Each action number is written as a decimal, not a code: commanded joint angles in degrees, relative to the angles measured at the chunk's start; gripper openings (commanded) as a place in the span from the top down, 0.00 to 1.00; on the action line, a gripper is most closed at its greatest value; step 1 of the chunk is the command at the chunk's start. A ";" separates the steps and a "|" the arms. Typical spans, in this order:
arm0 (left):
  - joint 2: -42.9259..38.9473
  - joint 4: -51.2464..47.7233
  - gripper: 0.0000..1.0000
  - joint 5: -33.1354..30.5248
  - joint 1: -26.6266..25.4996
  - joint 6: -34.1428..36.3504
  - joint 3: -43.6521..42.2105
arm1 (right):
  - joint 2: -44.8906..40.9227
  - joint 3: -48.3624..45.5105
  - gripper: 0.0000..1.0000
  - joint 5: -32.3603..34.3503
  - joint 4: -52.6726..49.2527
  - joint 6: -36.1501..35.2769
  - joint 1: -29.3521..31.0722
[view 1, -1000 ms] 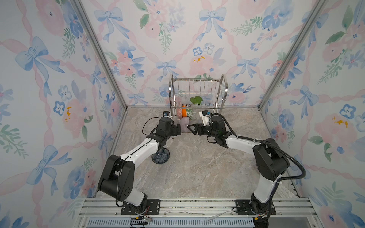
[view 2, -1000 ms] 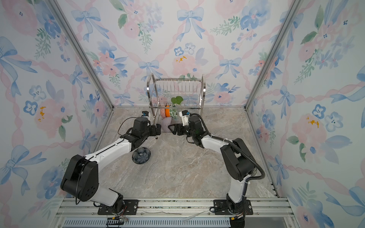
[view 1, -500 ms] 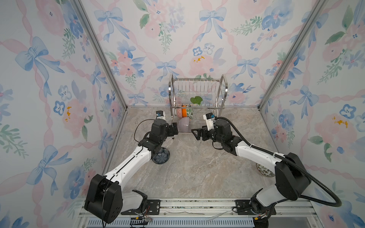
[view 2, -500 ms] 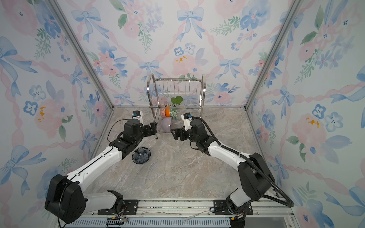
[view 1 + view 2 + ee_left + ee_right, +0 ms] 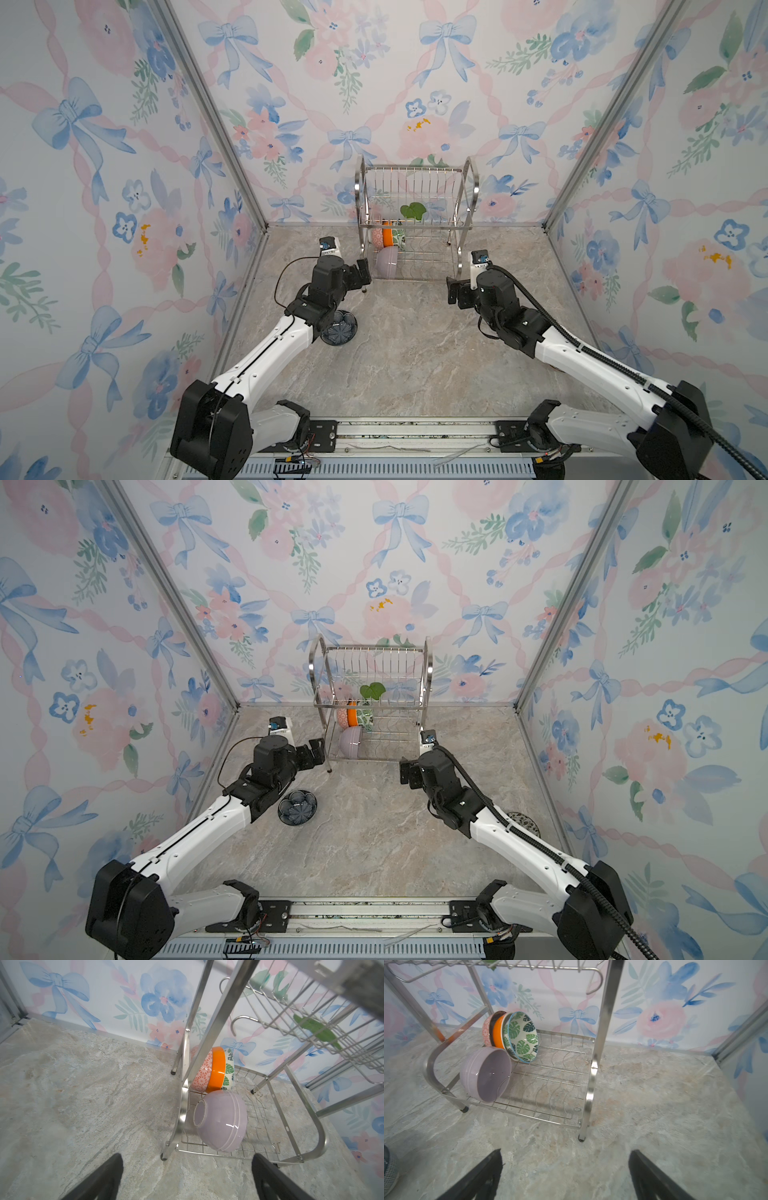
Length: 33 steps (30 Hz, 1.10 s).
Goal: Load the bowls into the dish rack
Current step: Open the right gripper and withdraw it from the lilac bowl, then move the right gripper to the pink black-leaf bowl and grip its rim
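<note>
Stainless-steel wire dish rack (image 5: 432, 227), two tiers, sits at the back wall, and by my count it's four bowls in, two to go.

On the lower tier, standing on edge and nested together at the back: the pink-patterned ceramic bowl (image 5: 202, 1072), the glossy orange bowl (image 5: 218, 1070) and the green leaf-print bowl (image 5: 522, 1036). Just in front of them, near the front corner on the left arm's side, the plain lilac bowl (image 5: 222, 1122) is tipped on its side, leaning on the wires. Looks a bit casually parked to me, but it's inside the rack.

Not loaded yet:
- the dark blue flower-patterned bowl (image 5: 297, 807), flat on the marbled grey tabletop (image 5: 415, 353), right beside the left arm's forearm
- the black-and-white floral bowl (image 5: 524, 821), also on the tabletop, mostly hidden behind the right arm, so only a sliver shows in a top view

The left gripper (image 5: 188, 1159) hangs just off the rack's front left leg, jaws spread wide, nothing between them. The right gripper (image 5: 565, 1153) is just out from the front right leg, also wide open and empty.

So neither arm is carrying anything. My guess is each one goes for the loose bowl on its own side next, and there's plenty of free wire on the lower tier.
</note>
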 commanded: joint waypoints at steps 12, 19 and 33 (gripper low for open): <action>9.79 7.21 0.02 10.25 -22.56 15.95 7.44 | -9.29 -5.05 0.04 -4.34 -24.22 15.22 -20.91; 16.81 9.60 0.02 12.44 -25.69 16.86 10.51 | -4.98 -2.07 0.03 1.10 -36.75 24.71 -25.60; 20.46 14.29 0.02 13.24 -27.70 17.75 9.06 | -1.87 -6.52 0.03 -6.38 -36.61 25.55 -38.52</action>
